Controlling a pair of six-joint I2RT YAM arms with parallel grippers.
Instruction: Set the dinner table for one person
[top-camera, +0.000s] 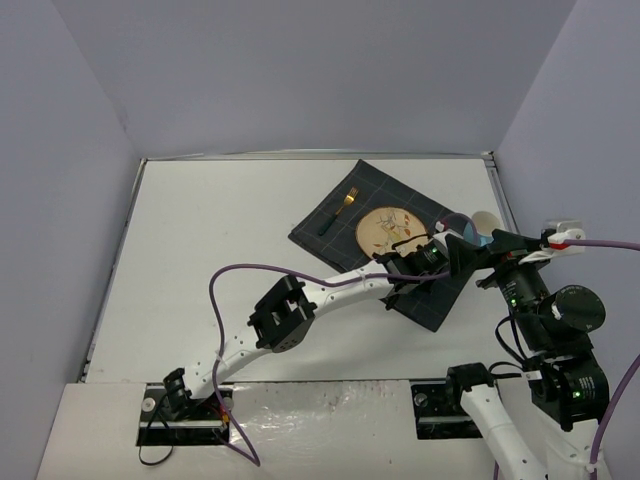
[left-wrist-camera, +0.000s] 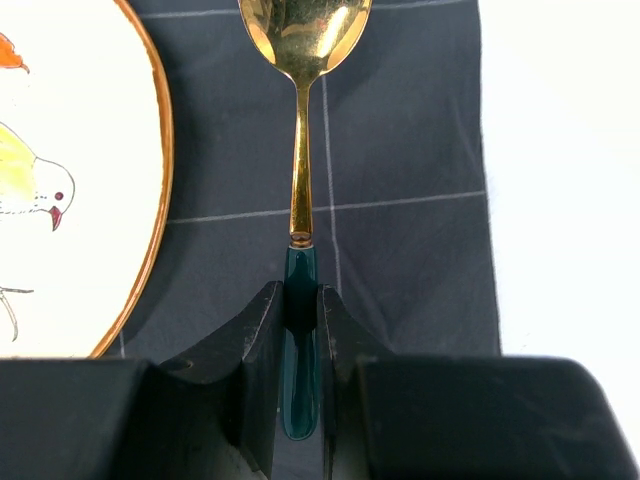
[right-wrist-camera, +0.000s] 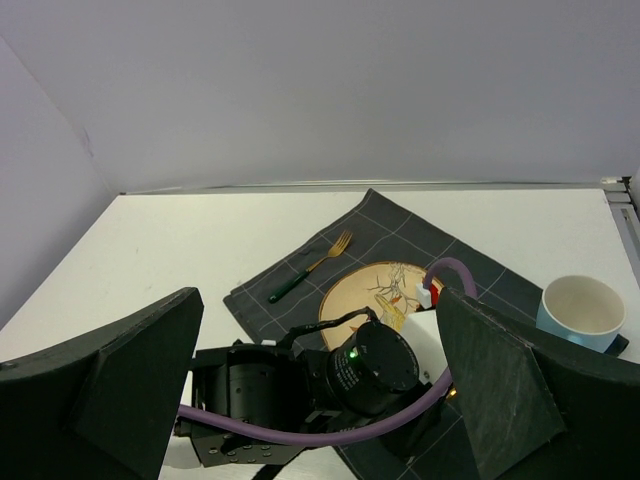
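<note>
Left end effector clamps the spoon, bowl cropped; right end effector gapes wide

Left wrist view: I see the spoon with its bowl cut by the top edge, and the plate cut by the left edge. Right wrist view: the left arm hides the plate's near rim from me.

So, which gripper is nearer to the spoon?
Left. The left gripper is shut on the spoon by its green handle; the right gripper is open, higher than the left wrist.
</note>
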